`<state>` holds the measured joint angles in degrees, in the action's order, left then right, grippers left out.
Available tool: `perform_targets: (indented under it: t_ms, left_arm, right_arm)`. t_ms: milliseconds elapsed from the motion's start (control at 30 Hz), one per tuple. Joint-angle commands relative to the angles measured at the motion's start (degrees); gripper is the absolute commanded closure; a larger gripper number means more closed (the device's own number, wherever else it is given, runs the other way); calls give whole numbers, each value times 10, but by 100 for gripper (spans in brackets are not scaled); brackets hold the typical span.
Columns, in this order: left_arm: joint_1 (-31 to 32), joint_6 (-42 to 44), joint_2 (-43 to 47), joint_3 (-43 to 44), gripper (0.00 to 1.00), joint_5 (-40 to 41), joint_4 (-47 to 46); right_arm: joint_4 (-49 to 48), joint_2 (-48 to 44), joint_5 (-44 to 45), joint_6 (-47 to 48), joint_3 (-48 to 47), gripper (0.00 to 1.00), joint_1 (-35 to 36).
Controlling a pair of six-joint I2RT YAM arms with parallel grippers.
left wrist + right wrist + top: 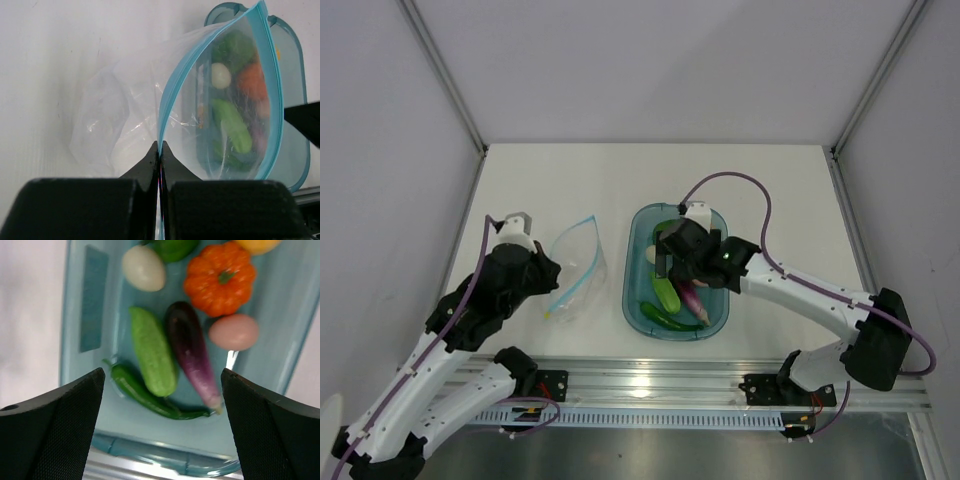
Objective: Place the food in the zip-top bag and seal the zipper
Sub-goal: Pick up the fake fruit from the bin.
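Now, the left gripper [160,150] is squeezed shut on the zip-top bag [110,120], partway along one side of the zipper [172,85]. The thin light blue strip spreads out into a leaf shape, so the mouth of the bag gapes open toward the tray [638,300]. The bag is clear, soft and crinkly, and it hangs above the smooth white table [570,180]. The right gripper [162,375] has its black fingers spread wide, holding nothing. It hangs over the tray, just above the food [190,352]. The tray is see-through teal plastic, long with round corners and a raised rim. Between the fingers lie a bumpy pale green cucumber [152,357] and a shiny purple eggplant [190,340], side by side and touching. A thin dark green chili [142,392] curls by the near rim. Farther off sit a ribbed orange pumpkin [220,277], a smooth pink egg shape [233,331], a white round one [144,267], a green pepper [172,247] and a yellow piece [257,244]. The bag hangs just beside the tray's left side, with a narrow strip of bare table between them. Behind both, the table is open up to the grey back wall [650,60]. The tray's near end is close to the metal rail [660,375].
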<state>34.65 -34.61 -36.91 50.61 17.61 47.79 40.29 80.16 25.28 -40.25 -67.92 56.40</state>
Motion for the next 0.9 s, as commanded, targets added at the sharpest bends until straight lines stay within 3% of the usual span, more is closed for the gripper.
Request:
perform_targets:
  t_ms: [0,233,500,867]
  left_arm:
    - [2,5,14,-8,99,-17,-38]
    - [2,20,42,-43,99,-67,-77]
    - [2,32,47,-39,99,-61,-58]
    - [2,45,44,-35,99,-68,-60]
  right_arm:
    - [-12,18,-36,63,5,1,-66]
    - [-27,99,6,95,-9,1,-112]
    - [-60,225,29,127,-72,1,-125]
    - [-134,269,-38,141,-66,1,-173]
